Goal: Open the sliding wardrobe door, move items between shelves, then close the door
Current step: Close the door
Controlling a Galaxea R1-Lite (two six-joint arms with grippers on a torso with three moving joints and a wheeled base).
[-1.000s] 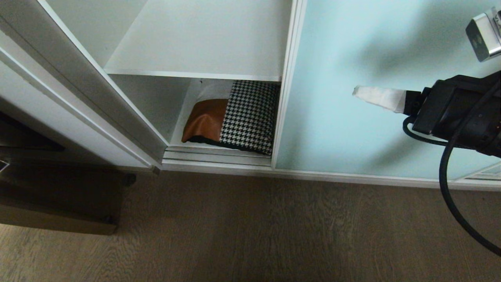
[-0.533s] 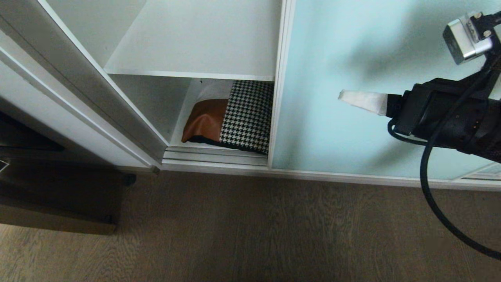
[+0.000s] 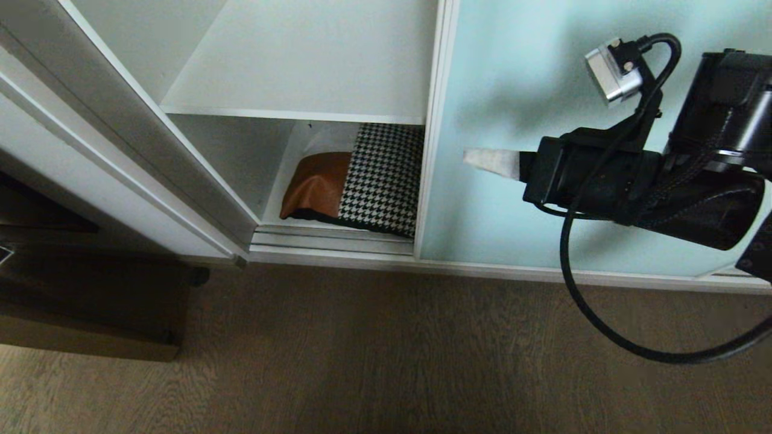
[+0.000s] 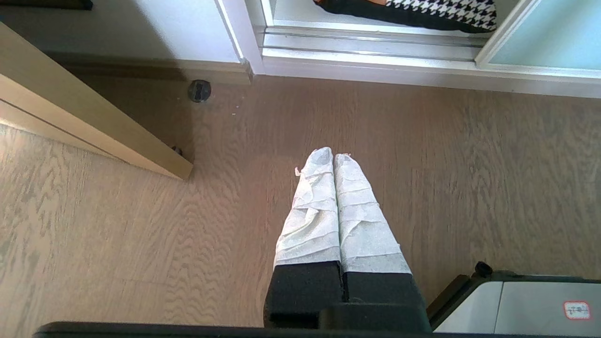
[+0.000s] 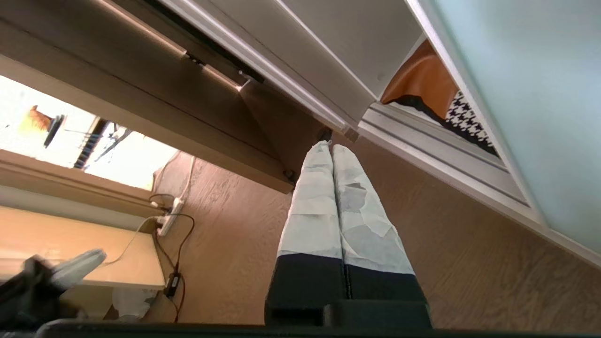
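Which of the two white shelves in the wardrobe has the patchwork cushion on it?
The lower white laminate shelf, behind the floor track, holds the brown-and-houndstooth cushion; the upper shelf shows nothing on it.

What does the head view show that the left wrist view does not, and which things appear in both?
Only the head view shows the right claw, shut, in front of the sliding door's glass, and the upper shelf above the cushion.

Only the left wrist view shows the left claw, shut, over the wooden floor.

Both show the cushion on the bottom shelf, the door track, a round black doorstop, the floor and the door's frame edge.
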